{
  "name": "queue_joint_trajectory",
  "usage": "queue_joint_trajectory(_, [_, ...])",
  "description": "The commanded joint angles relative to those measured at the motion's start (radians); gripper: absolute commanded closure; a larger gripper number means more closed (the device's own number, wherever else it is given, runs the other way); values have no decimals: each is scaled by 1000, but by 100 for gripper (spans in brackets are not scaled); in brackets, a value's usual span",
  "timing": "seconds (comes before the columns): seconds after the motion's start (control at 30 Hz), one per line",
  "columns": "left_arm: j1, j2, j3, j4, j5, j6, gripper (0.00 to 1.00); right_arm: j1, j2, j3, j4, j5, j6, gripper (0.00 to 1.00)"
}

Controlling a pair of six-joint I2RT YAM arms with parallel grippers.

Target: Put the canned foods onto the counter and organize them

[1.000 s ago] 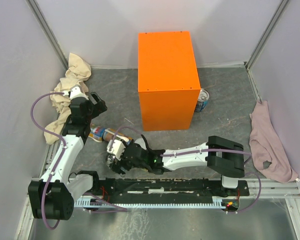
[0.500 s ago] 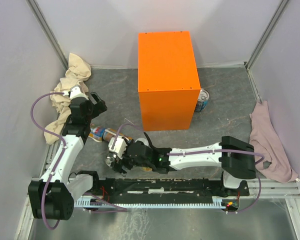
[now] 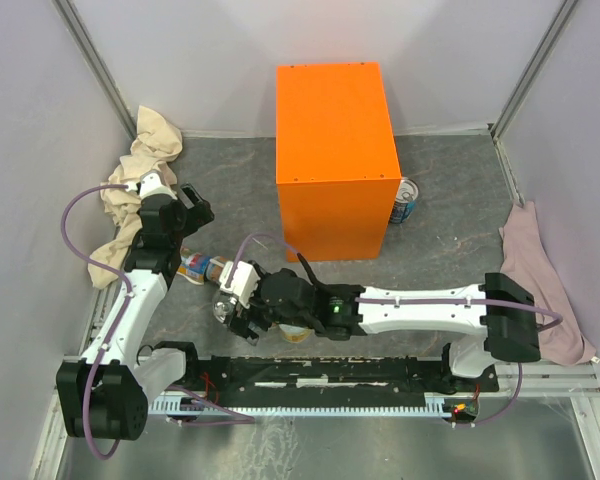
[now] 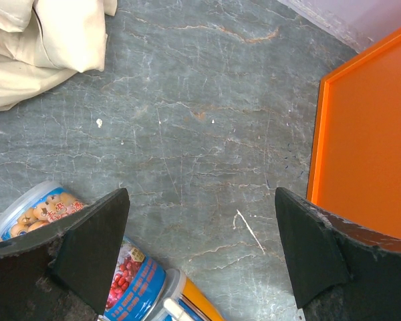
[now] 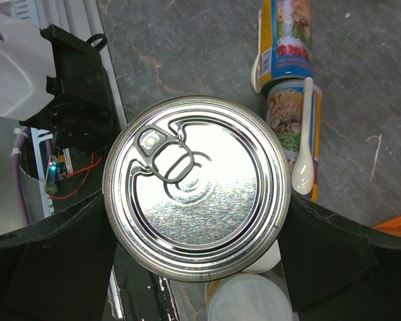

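Beige cloth [image 3: 140, 185]: bunched against the left wall, at the far-left part of the worktop [image 3: 450, 235].
Left gripper [image 4: 200, 247]: jaws spread wide and gripping nothing. It hangs over bare worktop between the beige cloth and the counter.
Lying cans [image 3: 205, 267]: on their sides in a row on the worktop, just near of the left gripper. The left wrist view shows a pale-lidded one [image 4: 33, 212] next to a red-and-blue one [image 4: 135, 284].
Tin [image 5: 197, 184]: upright, with its silver pull-tab top facing the right wrist camera. It is held over the near-left of the worktop, close to the rail. It is raised off the worktop.
Right gripper [image 5: 197, 221]: closed onto the tin, with one finger against each side of its rim.
Spoon [image 5: 304, 167]: white, lying along one of the lying cans just beyond the tin.
Counter [image 3: 335, 160]: orange box standing at the far centre of the worktop, well apart from the tin.
Blue can [image 3: 405, 202]: upright on the worktop, just beside the counter's near-right corner.
Pink cloth [image 3: 535, 290]: crumpled along the right wall.
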Motion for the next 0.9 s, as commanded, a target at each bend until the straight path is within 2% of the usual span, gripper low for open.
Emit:
queue_joint_trajectory(0.0, [7, -20, -5, 52, -11, -11, 5, -1, -115, 127, 108, 46, -40, 99])
queue_joint_trajectory(0.57, [7, -15, -3, 51, -9, -2, 5, -22, -195, 207, 37, 128, -72, 99])
queue_joint_trajectory(0.87, [7, -10, -5, 54, -4, -4, 5, -105, -234, 288, -17, 132, -68, 99])
